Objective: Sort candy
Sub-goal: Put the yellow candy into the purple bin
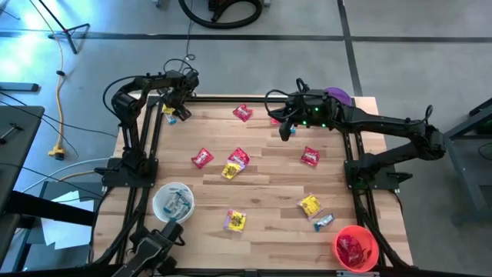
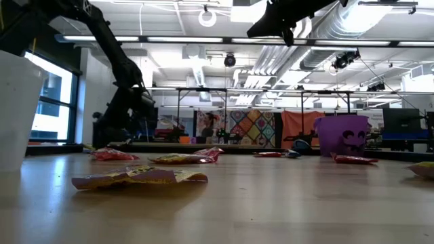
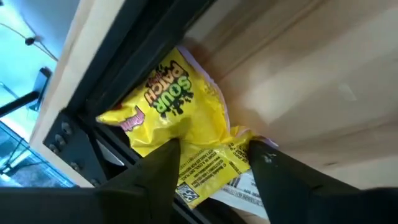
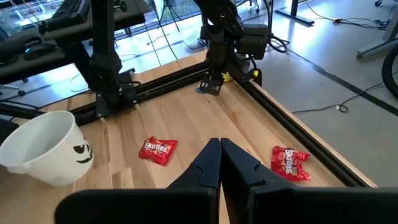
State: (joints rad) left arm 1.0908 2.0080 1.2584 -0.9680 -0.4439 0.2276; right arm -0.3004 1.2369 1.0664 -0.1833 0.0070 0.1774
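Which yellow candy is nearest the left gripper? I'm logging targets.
The yellow candy at the table's far left corner, between the open left gripper's fingers; the others lie mid-table.

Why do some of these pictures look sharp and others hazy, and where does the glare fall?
Left wrist view: the yellow Sour Patch candy packet fills the frame, print readable, while the wooden tabletop behind washes out soft and bright. Low view: the near yellow wrapper is blurred, ceiling lights glare. High view: evenly lit, blue glare at the left edge.

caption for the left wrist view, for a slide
Left gripper open over a yellow candy pack lying against the black table frame.
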